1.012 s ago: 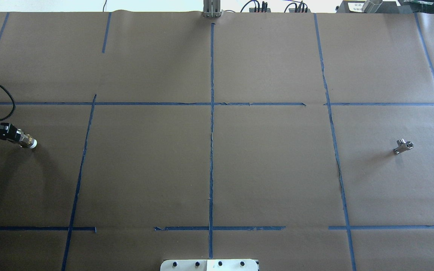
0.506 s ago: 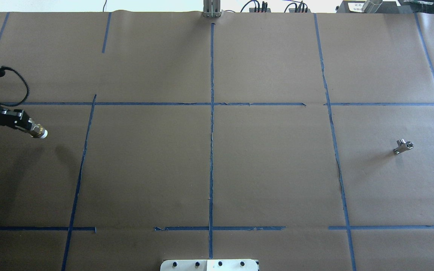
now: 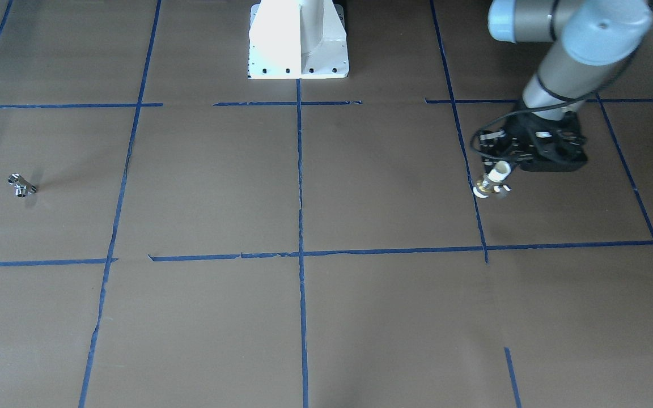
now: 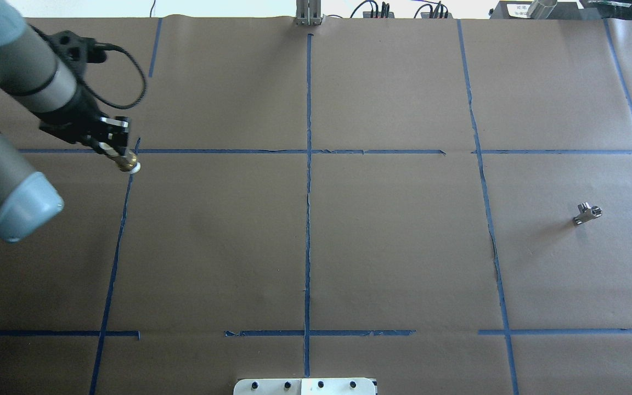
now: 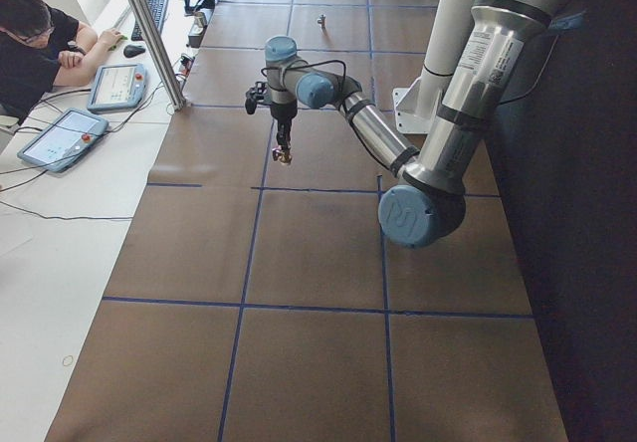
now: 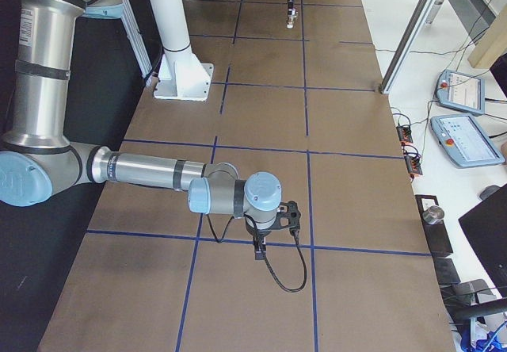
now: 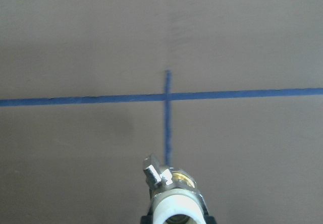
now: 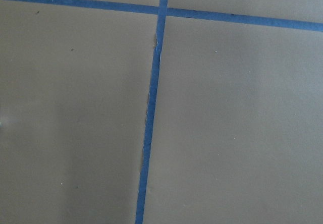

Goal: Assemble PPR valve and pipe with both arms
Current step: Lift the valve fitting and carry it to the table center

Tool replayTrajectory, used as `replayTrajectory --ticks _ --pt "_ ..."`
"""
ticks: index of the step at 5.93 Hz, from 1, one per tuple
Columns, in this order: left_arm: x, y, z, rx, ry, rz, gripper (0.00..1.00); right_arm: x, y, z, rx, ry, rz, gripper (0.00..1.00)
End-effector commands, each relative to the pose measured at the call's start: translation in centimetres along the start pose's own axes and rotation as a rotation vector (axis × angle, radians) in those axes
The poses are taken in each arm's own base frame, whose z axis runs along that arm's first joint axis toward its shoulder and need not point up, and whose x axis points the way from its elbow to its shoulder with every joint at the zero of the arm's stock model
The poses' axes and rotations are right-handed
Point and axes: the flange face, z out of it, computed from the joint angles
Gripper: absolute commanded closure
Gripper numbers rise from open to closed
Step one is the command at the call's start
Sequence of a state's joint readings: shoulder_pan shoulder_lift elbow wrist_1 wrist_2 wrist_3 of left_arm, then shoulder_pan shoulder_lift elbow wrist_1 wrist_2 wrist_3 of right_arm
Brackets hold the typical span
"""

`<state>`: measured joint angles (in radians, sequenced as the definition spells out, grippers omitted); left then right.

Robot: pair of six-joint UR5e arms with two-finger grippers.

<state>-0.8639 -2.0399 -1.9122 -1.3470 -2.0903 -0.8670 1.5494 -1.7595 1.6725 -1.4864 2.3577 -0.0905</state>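
The left claw (image 4: 116, 151) pinches one white end of the PPR valve (image 4: 128, 164), holding it clear of the tabletop (image 4: 393, 247) above a blue tape (image 4: 212, 151) crossing. The pipe (image 4: 587, 213) lies on the tabletop far to the robot's right, untouched. The right claw (image 6: 260, 246) hangs low over a tape line; I cannot tell whether it is spread or pressed together. The valve pickup looks done. Next, the right arm likely must grasp the pipe, leaving an open end free for mating. No container shows.

right gripper (image 6: 258, 252): jaws unreadable | PPR valve (image 7: 174, 200): cut by bottom edge
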Motion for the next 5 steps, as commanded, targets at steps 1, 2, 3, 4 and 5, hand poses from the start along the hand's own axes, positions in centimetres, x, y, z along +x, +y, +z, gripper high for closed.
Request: replayTrajectory --ticks 1,2,3,4,5 --pt "14.9 1.5 0.7 -0.03 0.017 -0.139 1.0 0.1 0.0 0.1 -0.001 0.0 0.001 0.0" --pt "20.0 3.0 1.1 -0.027 0.032 -0.188 1.0 0.1 0.0 0.1 -0.001 0.0 0.0 0.0" --pt "24.1 4.3 2.4 -0.04 0.048 -0.237 1.0 0.0 0.0 0.0 0.0 0.0 0.0 0.0" --pt "27.3 5.3 4.6 0.037 0.068 -0.256 1.0 0.0 0.0 0.0 0.0 0.0 0.0 0.0" --pt "29.3 5.6 5.8 0.028 0.067 -0.273 1.0 0.0 0.0 0.0 0.0 0.0 0.0 0.0"
